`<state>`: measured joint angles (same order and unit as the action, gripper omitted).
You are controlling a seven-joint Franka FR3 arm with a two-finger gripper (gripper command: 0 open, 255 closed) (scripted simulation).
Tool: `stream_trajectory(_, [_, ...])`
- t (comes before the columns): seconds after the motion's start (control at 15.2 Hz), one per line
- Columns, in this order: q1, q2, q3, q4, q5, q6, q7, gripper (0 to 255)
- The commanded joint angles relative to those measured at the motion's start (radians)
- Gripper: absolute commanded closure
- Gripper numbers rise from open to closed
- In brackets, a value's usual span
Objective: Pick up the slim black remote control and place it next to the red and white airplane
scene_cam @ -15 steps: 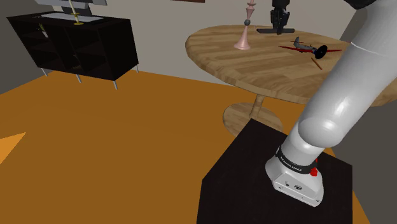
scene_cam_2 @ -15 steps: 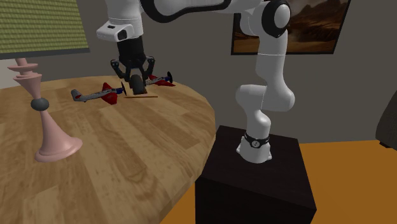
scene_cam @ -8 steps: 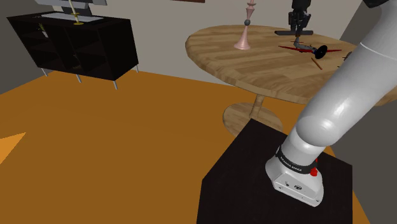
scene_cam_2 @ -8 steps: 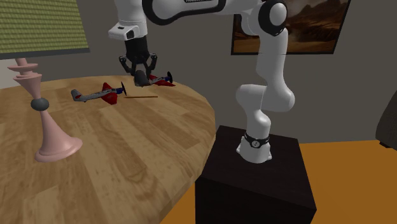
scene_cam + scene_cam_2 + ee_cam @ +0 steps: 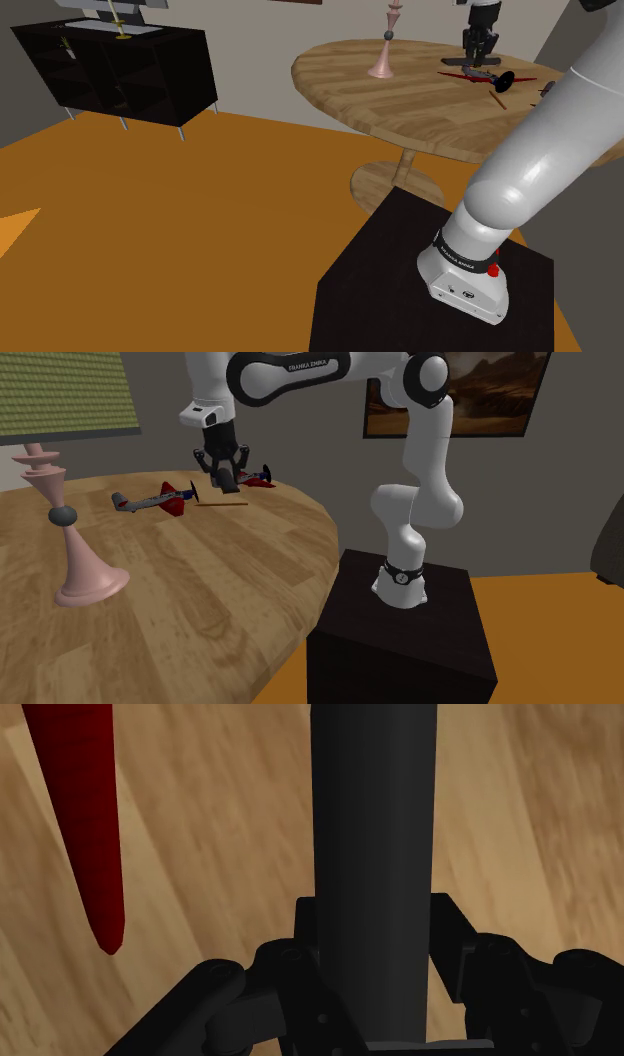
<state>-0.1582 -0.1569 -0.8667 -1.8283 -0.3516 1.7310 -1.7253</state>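
A smooth, matt black finish with a faint lengthwise sheen is shown on the remote control (image 5: 372, 854) clasped in the equally matt black gripper (image 5: 372, 1014). Beneath the gripper, the round table (image 5: 220, 834) is rendered in pale wood with streaked grain, while the airplane wing (image 5: 85, 814) beside the remote control is seen as smooth, flat dark red.

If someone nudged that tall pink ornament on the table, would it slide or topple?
Pushed high, it would probably tip: the pink ornament is tall and narrows to a thin neck at a dark ball. A low nudge might slide it, since its flared foot sits flat on the wooden table. It looks rigid, perhaps fragile at that neck.
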Motion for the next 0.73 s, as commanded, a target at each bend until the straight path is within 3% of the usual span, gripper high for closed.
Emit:
stream_trajectory(0.0, [-0.002, 0.001, -0.004, -0.027, -0.001, 0.028, 0.005, 255])
stream_trajectory(0.66, [-0.007, 0.012, -0.02, -0.152, -0.006, 0.159, 0.028, 255])
